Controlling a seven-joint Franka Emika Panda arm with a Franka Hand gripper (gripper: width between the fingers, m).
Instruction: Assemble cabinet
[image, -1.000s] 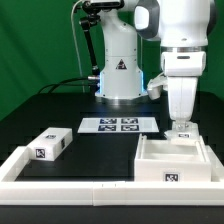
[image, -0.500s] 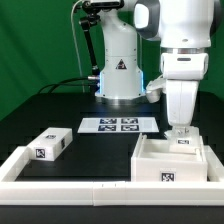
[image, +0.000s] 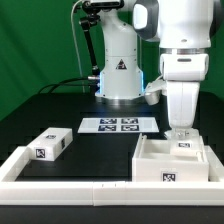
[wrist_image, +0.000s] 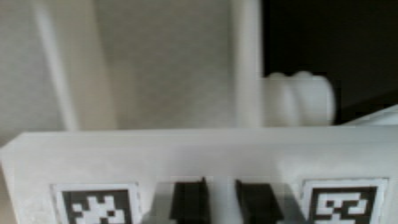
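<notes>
The cabinet (image: 170, 160), on the counter (image: 100, 150) at the exterior view's right, looks stiff, light, slick plastic (best pinched across a thin wall). The hand (image: 182, 133) hangs at its rear wall and grips it.

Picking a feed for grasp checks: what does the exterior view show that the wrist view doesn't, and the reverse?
Exterior only: the small white tagged block lying apart on the black table, the marker board, the white rail frame. Wrist only: a close look at two square tags on a white panel, and a white rounded knob-like part beyond it. Both: the white blocky plastic cabinet, with the gripper shut on one of its walls.
</notes>
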